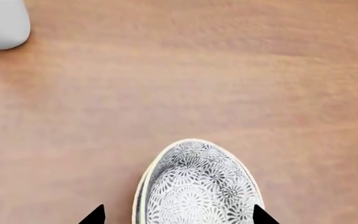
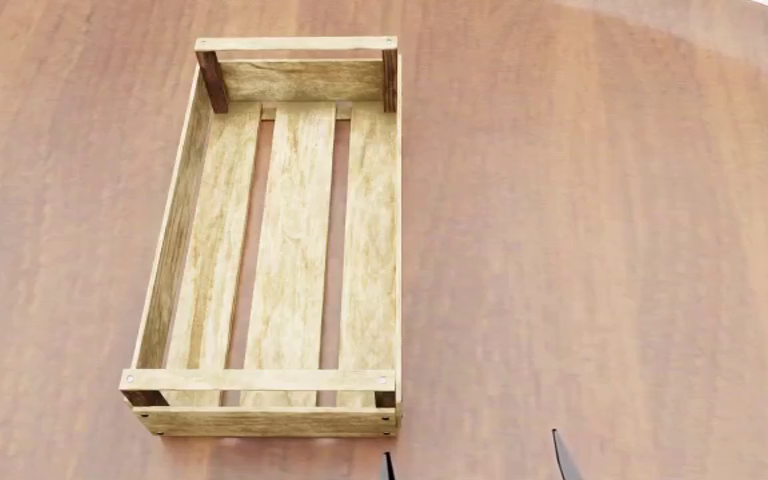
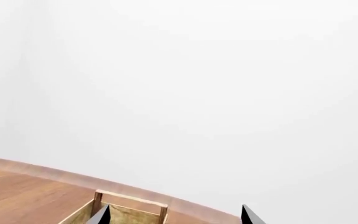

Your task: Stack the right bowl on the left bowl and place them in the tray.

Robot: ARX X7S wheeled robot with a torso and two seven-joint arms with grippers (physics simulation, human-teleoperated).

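Note:
A white bowl with a dark floral pattern sits on the wooden table, seen only in the left wrist view. Two rim lines run along one side of it, like one bowl nested in another. My left gripper is open, its black fingertips on either side of the bowl. The tray, a long light-wood crate with three floor slats, lies empty left of centre in the head view. My right gripper is open and empty, just beyond the tray's near right corner. It points along the table, and the tray's far end shows between its tips.
A white rounded object rests on the table some way from the bowl. The brown wooden table spreads wide to the right of the tray. Its curved far edge meets a plain white background.

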